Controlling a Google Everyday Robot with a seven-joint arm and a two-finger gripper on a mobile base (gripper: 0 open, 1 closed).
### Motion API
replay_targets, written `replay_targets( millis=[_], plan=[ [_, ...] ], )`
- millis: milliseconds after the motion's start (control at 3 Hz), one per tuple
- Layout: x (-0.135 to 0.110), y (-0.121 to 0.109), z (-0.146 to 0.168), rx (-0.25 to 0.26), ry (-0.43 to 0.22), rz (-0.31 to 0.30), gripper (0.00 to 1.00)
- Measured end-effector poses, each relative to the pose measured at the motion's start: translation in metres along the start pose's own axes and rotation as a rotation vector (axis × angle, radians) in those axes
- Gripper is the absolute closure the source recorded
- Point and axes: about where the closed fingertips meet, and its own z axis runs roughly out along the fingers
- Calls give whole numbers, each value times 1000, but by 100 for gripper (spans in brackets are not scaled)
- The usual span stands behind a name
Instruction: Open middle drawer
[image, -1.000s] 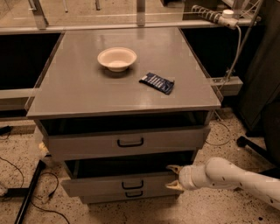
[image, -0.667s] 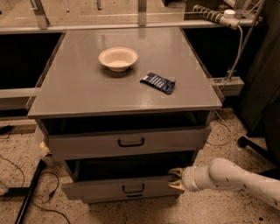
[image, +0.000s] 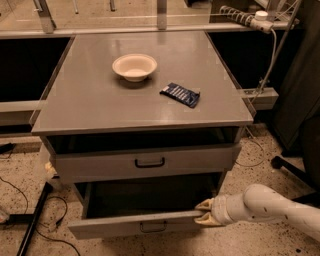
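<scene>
Clamping the jaws of the gripper on the middle drawer, at the right end of its front's upper edge. Reaching in from the lower right on a white arm. Sitting pulled well out beneath the upper drawer, showing a dark inside. Lying apart on the grey worktop: a cream bowl and a dark blue packet.

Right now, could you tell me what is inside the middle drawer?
The middle drawer shows only dark interior; its rear is hidden under the upper drawer. The gripper is at its right front corner.
</scene>
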Motion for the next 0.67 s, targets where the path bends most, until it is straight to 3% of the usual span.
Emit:
replay_targets(
  millis=[333, 667],
  plan=[
    [-1, 1, -2, 0, 0, 0, 100],
    [-1, 1, -2, 0, 0, 0, 81]
  ],
)
